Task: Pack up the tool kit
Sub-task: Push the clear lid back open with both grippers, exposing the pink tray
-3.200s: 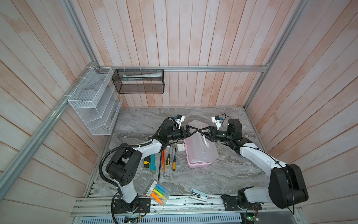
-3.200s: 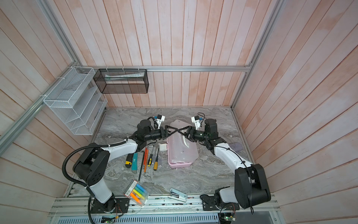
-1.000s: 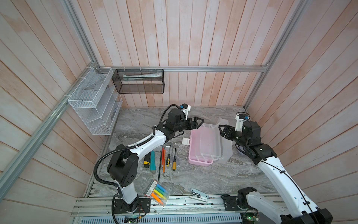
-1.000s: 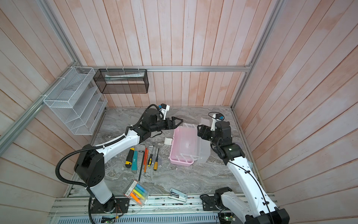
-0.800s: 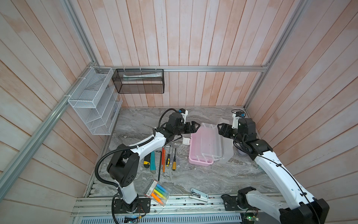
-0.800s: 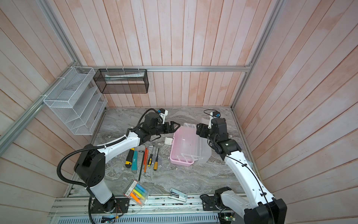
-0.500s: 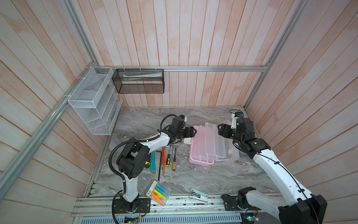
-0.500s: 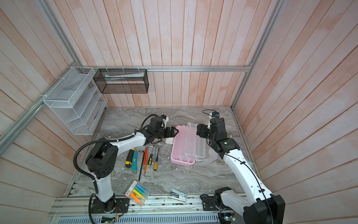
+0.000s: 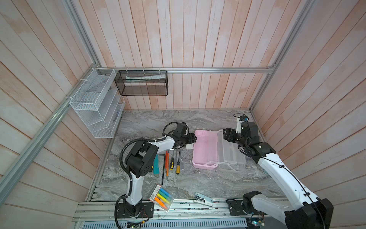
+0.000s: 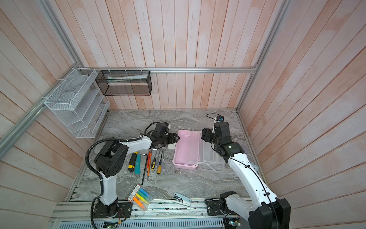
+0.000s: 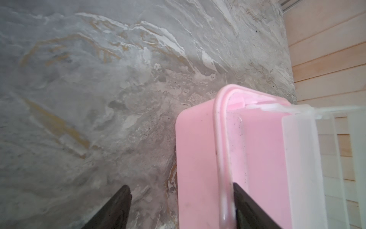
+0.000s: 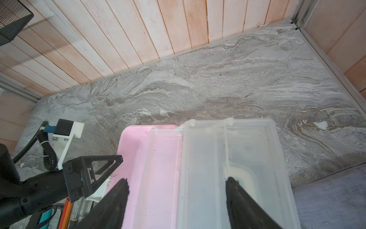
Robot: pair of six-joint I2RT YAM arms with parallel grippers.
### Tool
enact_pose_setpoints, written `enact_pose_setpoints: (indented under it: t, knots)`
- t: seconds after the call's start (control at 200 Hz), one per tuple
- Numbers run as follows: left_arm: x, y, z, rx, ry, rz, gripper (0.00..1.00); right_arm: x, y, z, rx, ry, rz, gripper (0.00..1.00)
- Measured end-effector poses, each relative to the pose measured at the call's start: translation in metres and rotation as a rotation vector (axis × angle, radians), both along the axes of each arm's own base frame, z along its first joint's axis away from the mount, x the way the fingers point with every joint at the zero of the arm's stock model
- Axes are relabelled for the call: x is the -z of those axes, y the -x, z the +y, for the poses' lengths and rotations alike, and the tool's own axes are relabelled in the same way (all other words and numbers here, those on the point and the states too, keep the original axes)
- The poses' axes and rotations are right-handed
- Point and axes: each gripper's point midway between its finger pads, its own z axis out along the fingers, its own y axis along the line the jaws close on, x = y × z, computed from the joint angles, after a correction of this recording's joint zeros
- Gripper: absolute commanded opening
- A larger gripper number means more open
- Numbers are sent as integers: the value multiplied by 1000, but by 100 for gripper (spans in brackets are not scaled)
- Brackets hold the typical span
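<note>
The tool kit (image 9: 204, 150) lies open on the marble table, its pink box to the left and its translucent lid (image 9: 233, 156) folded flat to the right. A clear tray (image 12: 164, 168) sits across the box and lid. My left gripper (image 11: 181, 187) is open and straddles the box's left wall near the far corner, one finger inside and one outside. My right gripper (image 12: 176, 181) hangs open over the far end of the tray and lid, holding nothing. Left of the box lie screwdrivers (image 9: 178, 163), a hex key (image 9: 163, 168) and utility knives (image 10: 134, 162).
A clear pack of highlighters (image 9: 162, 198) and a light blue stapler (image 9: 204, 199) lie by the front rail. A white wire rack (image 9: 97, 105) and a black mesh basket (image 9: 142, 83) hang on the walls. The right wall runs close behind the lid.
The left gripper dropped from above the table to the box's left wall, its jaws narrowing. The right gripper stayed almost still over the lid, which now lies flatter on the table.
</note>
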Motion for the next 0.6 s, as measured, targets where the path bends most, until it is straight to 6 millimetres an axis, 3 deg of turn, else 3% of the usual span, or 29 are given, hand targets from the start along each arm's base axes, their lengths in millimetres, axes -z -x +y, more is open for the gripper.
enact_pose_setpoints:
  t: [0.255,0.43,0.6]
  knots:
    - [1,17,28,-87,-11,7,74,5,1,2,-12,-6,9,75]
    - [-2,25,41,-116,-32,-1,89,3,-1,6,-28,-19,3,74]
    - [-25,15,55,-135,-98,-66,92,3,-2,16,-66,-40,2,73]
